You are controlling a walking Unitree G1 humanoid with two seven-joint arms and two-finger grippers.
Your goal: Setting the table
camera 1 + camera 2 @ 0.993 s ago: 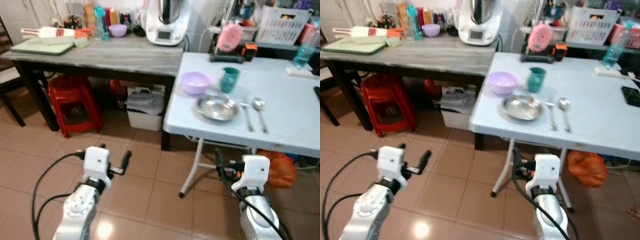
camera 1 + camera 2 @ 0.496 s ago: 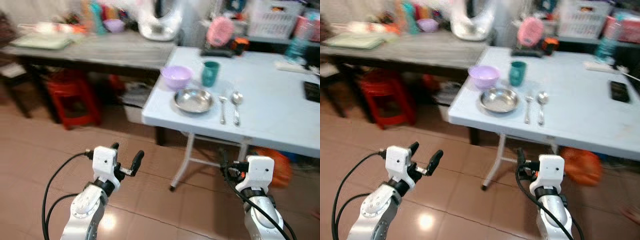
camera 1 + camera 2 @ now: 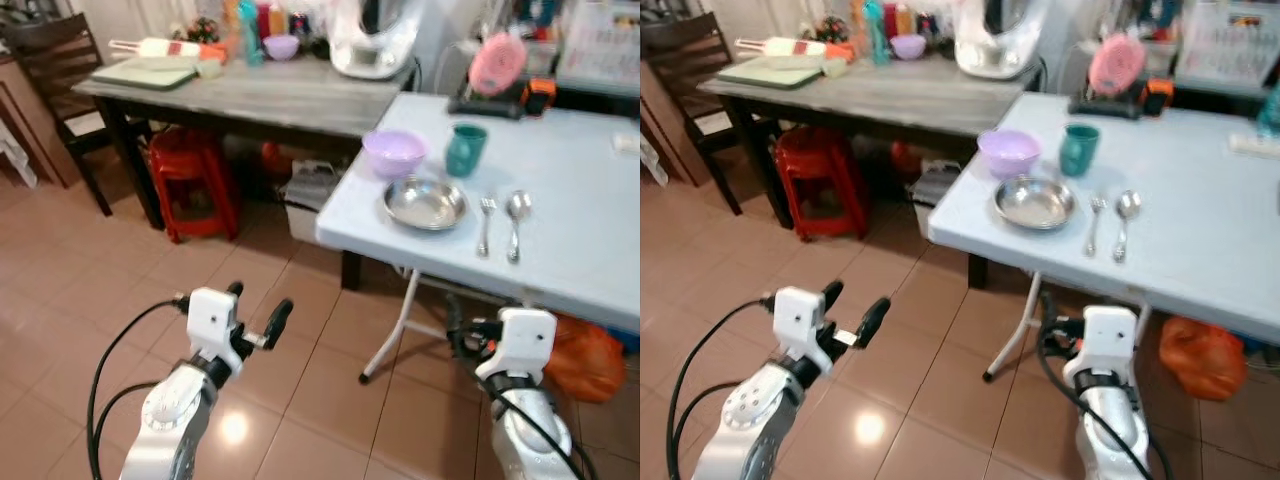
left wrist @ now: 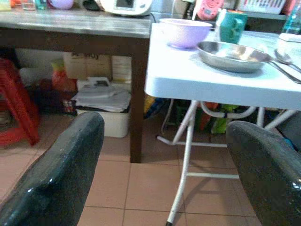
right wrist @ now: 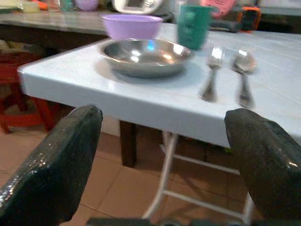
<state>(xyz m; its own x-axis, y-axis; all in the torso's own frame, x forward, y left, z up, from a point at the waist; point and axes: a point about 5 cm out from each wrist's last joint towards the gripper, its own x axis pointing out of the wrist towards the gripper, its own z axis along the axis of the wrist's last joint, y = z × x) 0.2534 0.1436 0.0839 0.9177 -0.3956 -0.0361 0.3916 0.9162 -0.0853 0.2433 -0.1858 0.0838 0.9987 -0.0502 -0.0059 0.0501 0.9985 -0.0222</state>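
Both claws [image 4: 164, 155] [image 5: 160, 155] spread (empty).

Red plastic stool [image 3: 192, 180] under grey wooden table [image 3: 250, 95], white kitchen appliance [image 3: 372, 45] on top, orange bag [image 3: 585, 358] on tiled floor [image 3: 80, 290], dark chair [image 3: 55, 70]

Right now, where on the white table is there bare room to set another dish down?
Bare top lies right of the spoon and fork, toward the white table front edge. The near-left corner is crowded: steel plate, purple bowl, green cup. The back edge holds clutter.
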